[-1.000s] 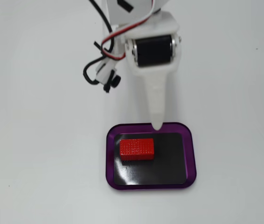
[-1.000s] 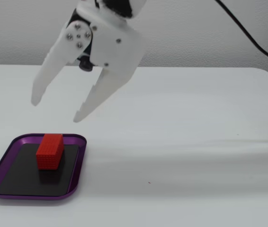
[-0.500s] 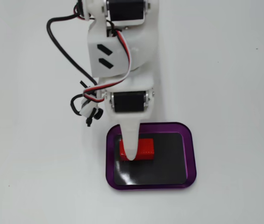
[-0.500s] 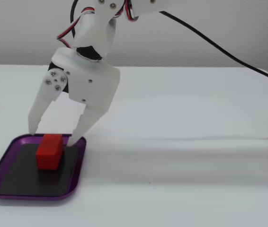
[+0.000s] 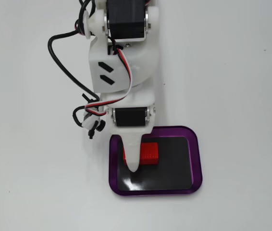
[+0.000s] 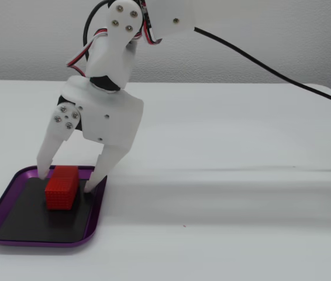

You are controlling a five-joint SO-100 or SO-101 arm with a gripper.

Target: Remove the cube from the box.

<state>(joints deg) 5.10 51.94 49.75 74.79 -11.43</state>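
A white worktop [image 5: 232, 72] is seen in both fixed views, and on it a shallow box [image 5: 197, 159] with a glossy purple rim and a black floor is placed. In a fixed view from above, the box lies near the lower middle of the picture; in a fixed view from the side [image 6: 13, 239], it lies at the lower left. The red cube [image 6: 61, 187] is resting on the black floor inside the box, toward the far side of it as seen from the side view, and its top is marked with a fine grid. From above, the cube [image 5: 150, 153] is seen in the upper left part of the floor, partly hidden under the white arm. The hand [image 6: 64, 180] is lowered into the box with its two fingers spread, one finger on each side of the cube. In the side view, a gap is visible between the right finger and the cube, while the left finger stands just beside it; whether this finger touches the cube cannot be told. The cube is therefore not pinched. From above, the hand [image 5: 135, 161] is seen as a white pointed finger across the left part of the cube. Black and coloured cables [image 5: 66, 72] are hanging along the arm.
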